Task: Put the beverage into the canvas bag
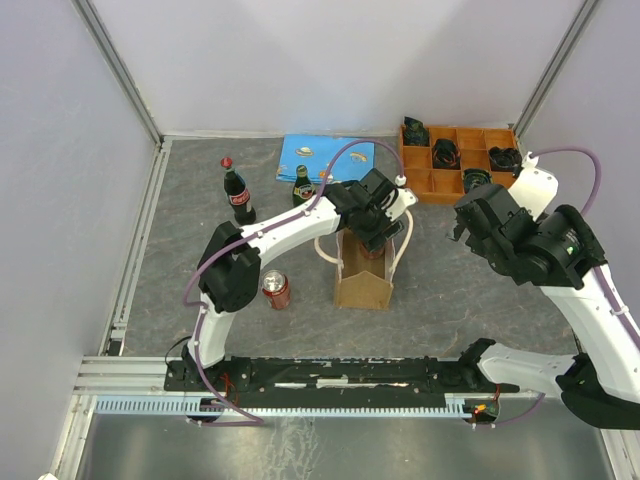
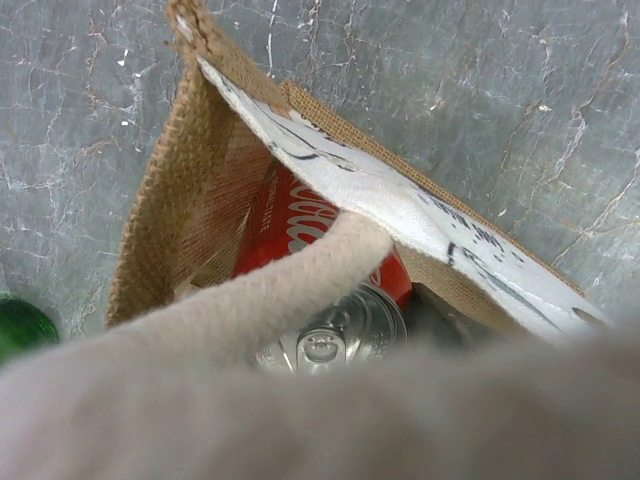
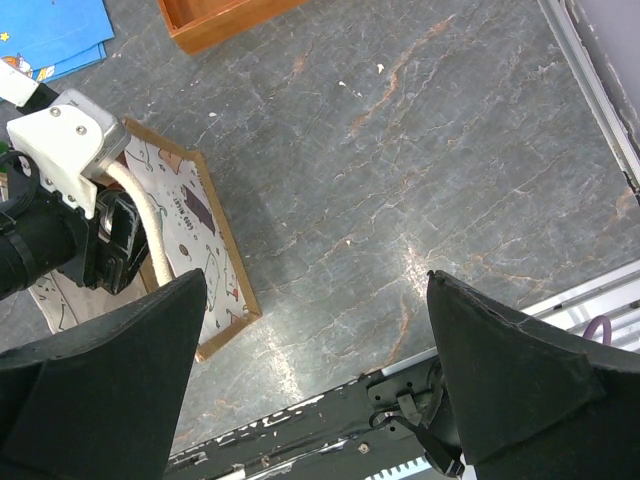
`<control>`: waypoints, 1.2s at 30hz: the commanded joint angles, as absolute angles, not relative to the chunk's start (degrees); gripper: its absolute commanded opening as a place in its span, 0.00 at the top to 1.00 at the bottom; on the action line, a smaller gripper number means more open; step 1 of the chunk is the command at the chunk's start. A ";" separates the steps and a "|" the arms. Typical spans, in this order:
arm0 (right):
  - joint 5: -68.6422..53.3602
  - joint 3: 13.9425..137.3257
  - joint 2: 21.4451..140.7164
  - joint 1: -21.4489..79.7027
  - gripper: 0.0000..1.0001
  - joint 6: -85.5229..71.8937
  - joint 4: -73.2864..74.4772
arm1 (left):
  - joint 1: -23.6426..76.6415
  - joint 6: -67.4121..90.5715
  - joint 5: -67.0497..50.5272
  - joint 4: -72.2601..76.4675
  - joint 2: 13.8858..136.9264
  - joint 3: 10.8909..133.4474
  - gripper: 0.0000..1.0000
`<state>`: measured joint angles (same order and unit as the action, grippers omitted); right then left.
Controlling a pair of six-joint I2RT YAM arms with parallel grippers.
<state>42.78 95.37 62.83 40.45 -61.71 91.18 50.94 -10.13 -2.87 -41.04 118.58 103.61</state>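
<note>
Sitting inside the canvas bag (image 1: 364,285), the red can (image 2: 300,225) stands upright with its silver top showing under a cream handle (image 2: 300,285). The bag stands upright mid-desk. The left tool (image 1: 374,228) hangs at the bag's mouth; it is about three-quarters open, but I cannot tell whether it grips the can. A second red can (image 1: 276,290) stands just left of the bag, with a cola bottle (image 1: 237,195) and a green bottle (image 1: 302,187) farther back. Open desk (image 1: 450,290) runs from the bag's right edge to the right tool (image 3: 315,280), which is spread wide and holding nothing. The orange tray (image 1: 420,185) sits at the back right.
</note>
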 commanded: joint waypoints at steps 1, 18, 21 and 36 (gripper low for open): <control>44.97 95.15 62.49 40.33 0.01 -62.39 91.32 | 51.42 -8.18 -1.75 -34.94 116.96 102.92 0.54; 44.12 93.98 62.57 40.32 0.01 -62.31 90.27 | 51.58 -6.35 -3.17 -32.21 112.40 100.64 0.11; 44.16 93.88 62.53 40.31 0.01 -62.29 90.22 | 51.67 -6.45 -2.92 -32.33 110.86 101.23 0.05; 43.69 93.96 62.69 40.33 0.01 -62.14 89.91 | 51.07 -6.99 2.54 -37.22 103.41 100.46 0.03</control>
